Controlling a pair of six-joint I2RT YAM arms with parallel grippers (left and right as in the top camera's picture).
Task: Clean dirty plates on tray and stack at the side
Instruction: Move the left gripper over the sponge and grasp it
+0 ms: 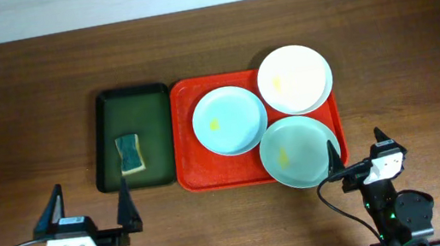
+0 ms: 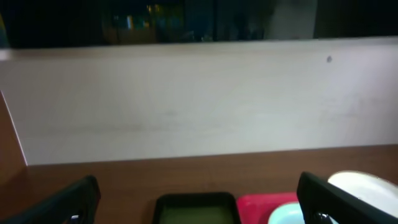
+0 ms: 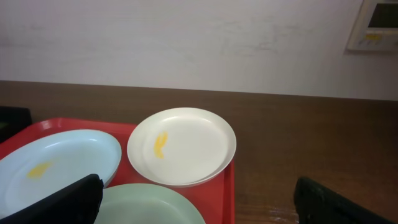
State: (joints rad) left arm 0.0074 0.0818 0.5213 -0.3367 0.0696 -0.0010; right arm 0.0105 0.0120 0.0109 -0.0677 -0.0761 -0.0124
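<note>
Work unstarted — white plate [image 1: 294, 78], blue plate [image 1: 228, 120], green plate [image 1: 299, 151] sit smeared on the tray [image 1: 189, 145], unstacked; left gripper [image 1: 91, 197] and right gripper [image 1: 356, 147] gape wide, empty.

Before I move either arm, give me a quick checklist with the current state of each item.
1. Left gripper open and empty: ok.
2. Right gripper open and empty: ok.
3. Sponge lying free in the dark green tray: ok.
4. White plate, blue plate and green plate all on the red tray: ok, though white and green overhang its rim.
5. Plates apart from each other: not ok, rims meet or overlap.
6. Dirt located: yellow smears on white and blue: ok; on green: ok.
</note>
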